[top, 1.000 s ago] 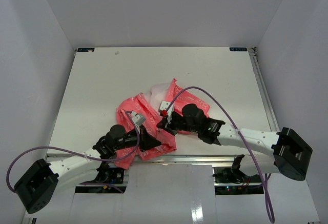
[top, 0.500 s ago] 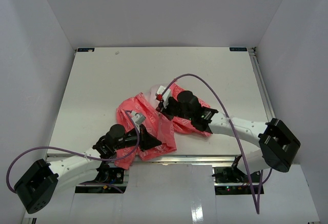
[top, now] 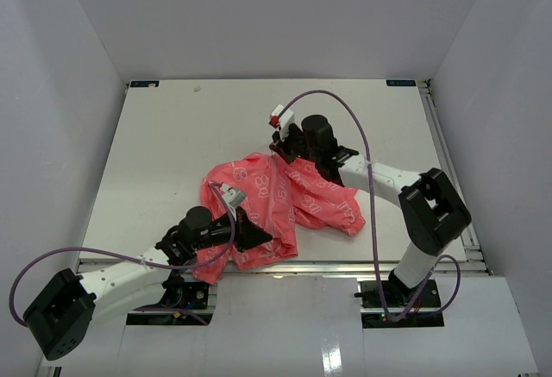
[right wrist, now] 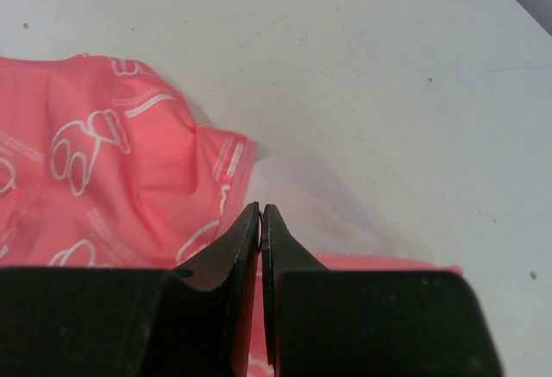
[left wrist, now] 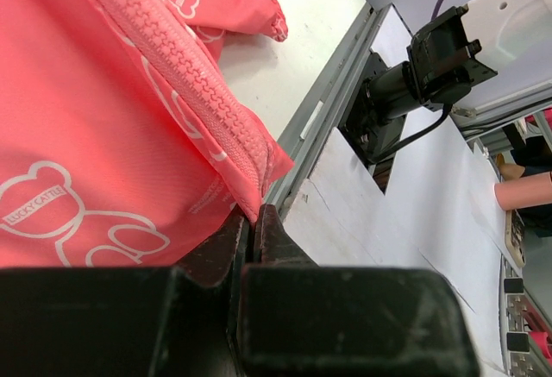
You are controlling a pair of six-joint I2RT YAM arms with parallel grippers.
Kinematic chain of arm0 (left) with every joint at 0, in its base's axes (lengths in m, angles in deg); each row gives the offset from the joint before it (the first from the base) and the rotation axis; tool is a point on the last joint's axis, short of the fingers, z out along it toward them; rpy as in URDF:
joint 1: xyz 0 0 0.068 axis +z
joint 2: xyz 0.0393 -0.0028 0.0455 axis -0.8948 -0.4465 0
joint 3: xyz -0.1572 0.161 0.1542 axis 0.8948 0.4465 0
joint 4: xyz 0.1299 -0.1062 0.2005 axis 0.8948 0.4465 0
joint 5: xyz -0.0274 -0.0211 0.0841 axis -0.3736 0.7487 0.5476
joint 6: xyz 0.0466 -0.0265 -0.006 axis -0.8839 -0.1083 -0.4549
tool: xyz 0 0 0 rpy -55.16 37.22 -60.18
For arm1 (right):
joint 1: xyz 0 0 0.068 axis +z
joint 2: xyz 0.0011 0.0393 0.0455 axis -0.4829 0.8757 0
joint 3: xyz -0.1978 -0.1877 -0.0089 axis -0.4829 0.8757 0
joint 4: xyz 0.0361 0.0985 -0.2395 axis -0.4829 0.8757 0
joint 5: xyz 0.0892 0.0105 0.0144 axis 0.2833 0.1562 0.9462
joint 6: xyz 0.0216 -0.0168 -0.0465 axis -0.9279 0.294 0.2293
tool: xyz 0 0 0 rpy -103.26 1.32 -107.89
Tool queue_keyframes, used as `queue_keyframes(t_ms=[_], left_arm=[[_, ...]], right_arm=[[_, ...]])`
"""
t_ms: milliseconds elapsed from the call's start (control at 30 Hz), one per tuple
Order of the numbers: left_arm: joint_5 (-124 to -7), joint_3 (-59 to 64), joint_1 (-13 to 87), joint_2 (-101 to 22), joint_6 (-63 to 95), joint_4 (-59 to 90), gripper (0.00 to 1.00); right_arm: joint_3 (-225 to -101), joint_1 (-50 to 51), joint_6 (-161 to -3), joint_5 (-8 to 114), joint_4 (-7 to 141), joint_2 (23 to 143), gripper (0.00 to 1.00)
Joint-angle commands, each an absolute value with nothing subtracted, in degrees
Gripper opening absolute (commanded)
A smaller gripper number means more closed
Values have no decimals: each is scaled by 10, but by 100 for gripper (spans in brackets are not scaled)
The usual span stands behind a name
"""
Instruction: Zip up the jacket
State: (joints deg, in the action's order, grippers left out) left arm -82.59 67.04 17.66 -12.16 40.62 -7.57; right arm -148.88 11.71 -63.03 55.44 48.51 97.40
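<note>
Bright, even overhead light, soft faint shadows, top view sharp, mild glare bottom centre, wrist-view fingers (left wrist: 220, 243) dark, perhaps slightly blurred.

We see a white surface (top: 164, 144) enclosed by plain pale grey walls (top: 259, 15), evenly lit, metal rails (top: 446, 161) edging it

The thin coral-pink fabric jacket with white print (top: 285, 200) lies on the flat white worktop (top: 172, 135), stretched out between the two tools. The left tool (top: 259, 239) (left wrist: 253, 213) is at the near end, tips closed on the hem corner right by the worktop's front edge, and the toothed pink zipper (left wrist: 172, 75) runs away ahead of it. The right tool (top: 278, 147) (right wrist: 260, 210) is at the far end, tips pressed together at the jacket's top edge. Fabric spreads to its left, with bare worktop beyond.
</note>
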Motion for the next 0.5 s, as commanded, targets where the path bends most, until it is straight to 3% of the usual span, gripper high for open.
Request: queue_keyframes(t_ms=[0,467], left_arm=[[-843,642,171,-131,394,-49,0],[-786,590,170,-143,355,27,0]], right_arm=[[-1580,75,-598,548,398,1038,8],[-1860,-32,-625,578,396,1231,8]])
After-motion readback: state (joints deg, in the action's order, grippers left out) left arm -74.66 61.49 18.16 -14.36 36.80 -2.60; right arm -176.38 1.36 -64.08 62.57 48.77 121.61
